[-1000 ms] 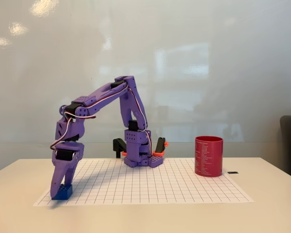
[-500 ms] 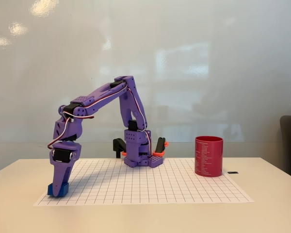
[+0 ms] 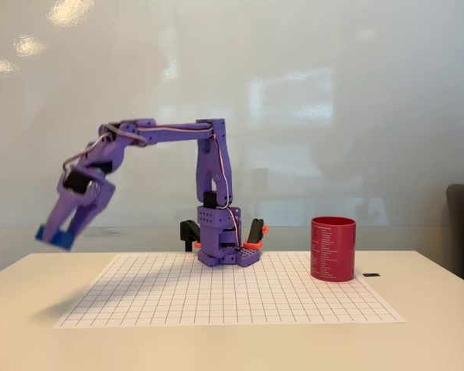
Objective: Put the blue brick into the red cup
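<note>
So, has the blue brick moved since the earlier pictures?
Yes. The blue brick, held in the gripper, has gone up off the grid mat and slightly left, further from the red cup.

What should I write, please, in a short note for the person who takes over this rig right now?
Pincer: shut on the blue brick, raised well above the table at the left of the fixed view, beyond the left edge of the grid mat. The picture is blurred there.
Red cup: upright on the mat's right side, far from the pincer.
Done: the brick is gripped and off the table.
Left: carry it across to the right, stop above the cup's opening, open the pincer so the brick drops in.
</note>
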`<move>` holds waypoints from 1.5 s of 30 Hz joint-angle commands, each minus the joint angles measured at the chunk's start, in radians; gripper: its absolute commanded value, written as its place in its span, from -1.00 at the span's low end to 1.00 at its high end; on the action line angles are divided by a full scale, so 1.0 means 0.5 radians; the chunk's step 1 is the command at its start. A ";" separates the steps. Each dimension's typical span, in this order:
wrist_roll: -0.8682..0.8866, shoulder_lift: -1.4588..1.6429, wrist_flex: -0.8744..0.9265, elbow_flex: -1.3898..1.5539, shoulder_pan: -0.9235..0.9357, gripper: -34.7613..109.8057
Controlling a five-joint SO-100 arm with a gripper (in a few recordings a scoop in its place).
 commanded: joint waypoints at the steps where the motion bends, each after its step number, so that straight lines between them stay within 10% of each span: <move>1: 0.077 0.482 0.067 -0.163 -0.086 -0.53; 25: 1.215 1.430 1.233 -0.417 -2.602 -0.53; 45: 1.899 1.414 0.540 0.629 -4.197 -0.53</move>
